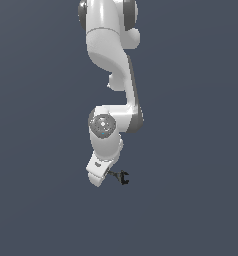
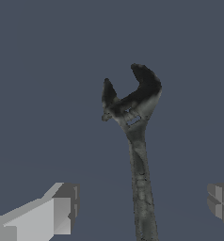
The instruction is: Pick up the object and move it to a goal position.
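Note:
The object is a small dark wrench [image 2: 140,164] with a grey mottled handle and a black C-shaped jaw [image 2: 132,94] at its far end. In the wrist view its handle runs between my two fingers; the fingertips [image 2: 64,209] stand wide apart on either side and neither touches it. My gripper [image 2: 142,204] is open around the handle. In the exterior view the white gripper [image 1: 100,172] is tilted low at the end of the arm, and the wrench [image 1: 122,177] pokes out from it toward the exterior view's right. No goal marker shows.
The white arm [image 1: 111,60] reaches down from the top of the exterior view. Around it is only a flat, uniform grey-blue surface [image 1: 191,210], with no other objects or edges in sight.

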Tool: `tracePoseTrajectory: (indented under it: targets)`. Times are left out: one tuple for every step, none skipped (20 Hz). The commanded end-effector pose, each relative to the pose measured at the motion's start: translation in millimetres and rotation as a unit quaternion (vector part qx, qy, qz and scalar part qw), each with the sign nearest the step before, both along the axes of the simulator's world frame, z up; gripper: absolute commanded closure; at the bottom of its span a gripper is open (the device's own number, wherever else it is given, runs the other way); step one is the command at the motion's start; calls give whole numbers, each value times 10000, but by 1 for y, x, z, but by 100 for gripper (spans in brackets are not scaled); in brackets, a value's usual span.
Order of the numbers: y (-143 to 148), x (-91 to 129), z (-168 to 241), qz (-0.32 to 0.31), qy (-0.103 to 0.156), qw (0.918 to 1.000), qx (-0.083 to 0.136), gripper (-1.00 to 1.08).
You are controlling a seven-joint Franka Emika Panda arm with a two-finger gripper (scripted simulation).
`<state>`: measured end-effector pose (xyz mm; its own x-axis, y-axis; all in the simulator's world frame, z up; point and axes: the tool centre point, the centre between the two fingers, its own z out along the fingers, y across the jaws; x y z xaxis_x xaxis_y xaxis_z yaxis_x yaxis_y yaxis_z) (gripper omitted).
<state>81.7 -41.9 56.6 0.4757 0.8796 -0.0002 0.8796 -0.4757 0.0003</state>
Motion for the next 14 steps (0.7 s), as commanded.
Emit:
tracePoseTrajectory:
  targets:
    - [0,0,-5,4,3,10000,0,-92]
    - [0,0,-8,4,3,10000,0,-92]
    - [0,0,-12,7,3,10000,0,-92]
    - [0,-1,-17,7,3,10000,0,-92]
    - [0,-1,-23,12,2,10000,0,-92]
    - [0,-1,-29,16,2,10000,0,-92]
    - [0,-1,-34,16,2,10000,0,-92]
    - [0,-1,-39,20,2,10000,0,-92]
    - [0,-1,-43,20,2,10000,0,-92]
    - [0,-1,-46,24,1,10000,0,-92]
    - [0,-1,-48,24,1,10000,0,-92]
    - [0,-1,-49,24,1,10000,0,-92]
    - [0,-1,-50,24,1,10000,0,-92]
    - [0,0,-49,24,1,10000,0,-92]
